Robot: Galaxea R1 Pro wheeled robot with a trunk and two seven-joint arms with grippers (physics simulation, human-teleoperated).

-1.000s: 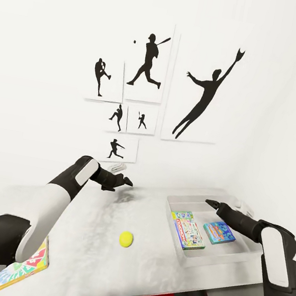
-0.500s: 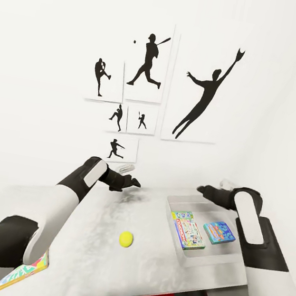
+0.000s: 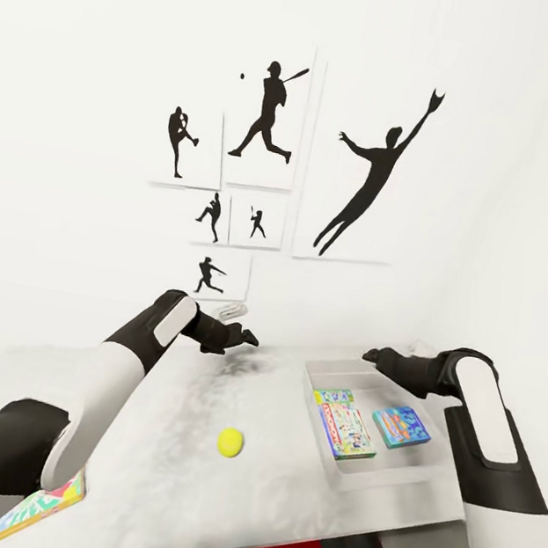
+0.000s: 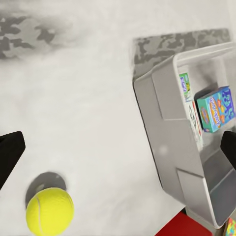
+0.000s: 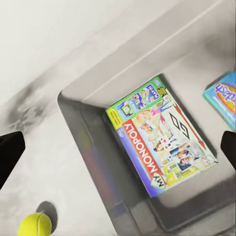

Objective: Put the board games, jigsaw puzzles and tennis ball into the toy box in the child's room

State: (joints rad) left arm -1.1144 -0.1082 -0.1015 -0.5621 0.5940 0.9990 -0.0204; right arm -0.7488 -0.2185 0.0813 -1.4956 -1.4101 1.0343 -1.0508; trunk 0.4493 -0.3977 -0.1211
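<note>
Both grippers, left gripper [image 3: 245, 337] and right gripper [image 3: 371, 355], spread empty above the mottled pale table [image 3: 193, 439], white wall behind, where a fuzzy tennis ball [image 3: 231, 442] rests beside the translucent toy box [image 3: 418, 477].

Fuzzy matt tennis ball [image 3: 231, 442] on a smooth pale table [image 3: 170, 471]; translucent grey plastic toy box [image 3: 419, 472]; glossy printed cardboard board games [image 3: 343, 424].

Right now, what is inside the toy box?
The toy box holds two board games lying flat: a green-edged one and a light blue one. Whether anything lies under them cannot be seen. The tennis ball is outside, on the table.
</note>
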